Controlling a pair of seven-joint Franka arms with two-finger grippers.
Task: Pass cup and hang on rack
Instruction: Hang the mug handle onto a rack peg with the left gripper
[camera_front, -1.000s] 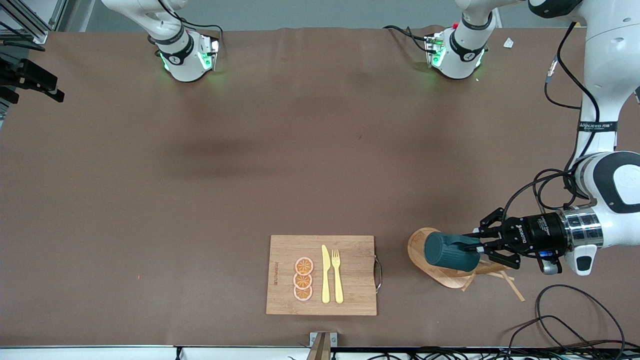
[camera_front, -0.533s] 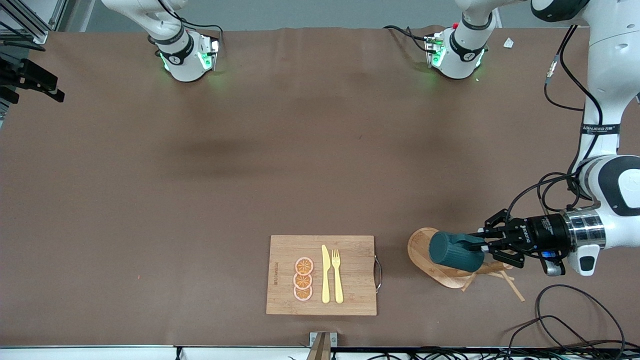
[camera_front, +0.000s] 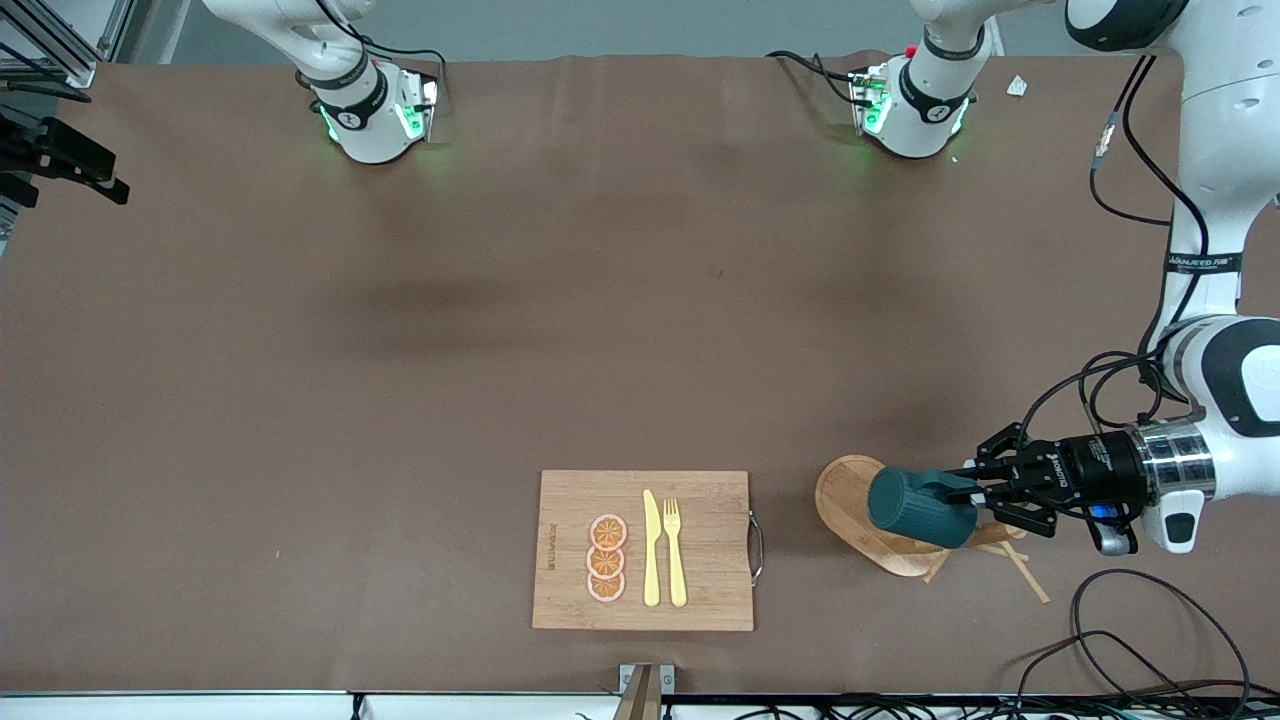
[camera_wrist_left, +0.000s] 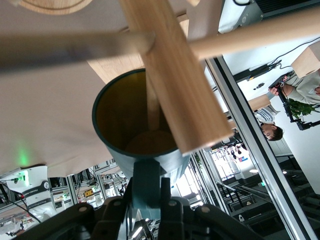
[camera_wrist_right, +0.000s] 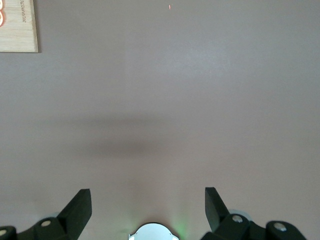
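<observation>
Over the rack's (camera_front: 868, 512) oval wooden base, the left gripper (camera_front: 975, 493) holds the cup (camera_front: 918, 508) sideways, its fingers pinched tight on the cup's loop handle. Since a second ago, cup and gripper have slid a little toward the left arm's end of the table. The cup is dark green and ribbed outside, yellow inside. A thin round wooden peg (camera_wrist_left: 152, 107) pokes into its mouth. The right gripper (camera_wrist_right: 148, 207) waits up high over the bare brown table (camera_front: 400, 350) with its fingers spread wide, holding nothing.
</observation>
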